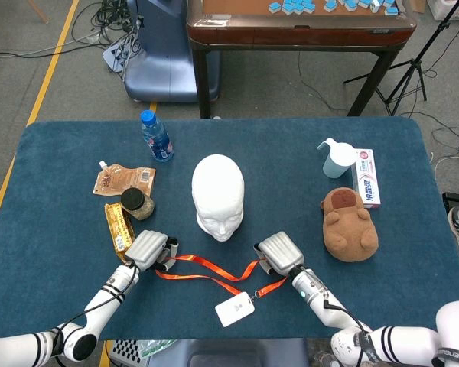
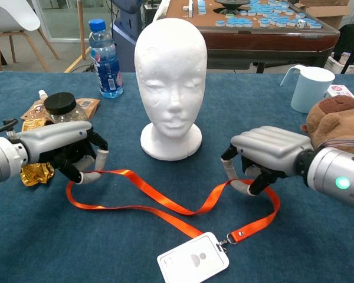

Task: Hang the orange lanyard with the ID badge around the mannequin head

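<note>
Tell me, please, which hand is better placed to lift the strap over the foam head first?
Probably the right hand: it pinches the strap nearer the foam head. The left hand grips the far loop end.

Orange lanyard [image 2: 165, 203], white mannequin head [image 2: 170, 71]

Orange lanyard [image 2: 165, 203] – badge [image 2: 193, 257] flat – before upright white mannequin head [image 2: 170, 71].
</note>
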Tool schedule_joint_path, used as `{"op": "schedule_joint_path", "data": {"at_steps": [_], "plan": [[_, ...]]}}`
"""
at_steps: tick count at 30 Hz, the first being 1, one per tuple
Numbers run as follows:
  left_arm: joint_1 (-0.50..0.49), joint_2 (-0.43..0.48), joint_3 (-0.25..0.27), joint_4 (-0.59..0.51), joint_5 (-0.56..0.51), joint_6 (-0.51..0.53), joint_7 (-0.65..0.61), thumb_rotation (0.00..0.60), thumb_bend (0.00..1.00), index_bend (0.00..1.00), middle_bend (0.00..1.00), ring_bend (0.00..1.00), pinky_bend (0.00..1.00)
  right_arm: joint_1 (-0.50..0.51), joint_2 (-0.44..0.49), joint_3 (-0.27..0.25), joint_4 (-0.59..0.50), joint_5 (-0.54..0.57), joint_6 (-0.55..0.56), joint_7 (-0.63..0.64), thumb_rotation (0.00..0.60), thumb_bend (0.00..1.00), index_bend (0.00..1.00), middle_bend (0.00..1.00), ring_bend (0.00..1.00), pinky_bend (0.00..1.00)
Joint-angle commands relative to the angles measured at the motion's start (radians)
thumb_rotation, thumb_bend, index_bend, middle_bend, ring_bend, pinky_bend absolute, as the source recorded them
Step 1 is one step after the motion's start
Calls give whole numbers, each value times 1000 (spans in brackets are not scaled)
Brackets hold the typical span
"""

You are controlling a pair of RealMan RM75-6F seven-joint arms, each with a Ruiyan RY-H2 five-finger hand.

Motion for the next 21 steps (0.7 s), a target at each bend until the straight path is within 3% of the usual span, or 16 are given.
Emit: {"op": "schedule_joint_path", "data": {"at_steps": [1, 11, 17, 21], "plan": [[19, 62, -17, -82, 55, 54, -48, 600, 324, 603, 855, 877, 901, -41, 77, -3, -88, -92, 75, 83, 600, 491, 639, 1000, 1000, 1000], [14, 241, -124, -327, 105, 112, -182, 600, 324, 602, 855, 877, 901, -134, 203, 25, -207, -262, 269, 249, 600, 491, 648, 1000, 1000, 1000], [-18, 327, -202, -415, 48, 72, -259, 600, 325, 598, 855, 877, 901, -155, 230, 78, -230, -278, 323, 323, 600, 491, 648, 1000, 1000, 1000], [-40, 348, -237, -423, 24, 72, -247, 600, 324, 598, 855, 877, 901, -158, 227, 110, -239, -271, 341, 337, 600, 491, 648, 1000, 1000, 1000]]}}
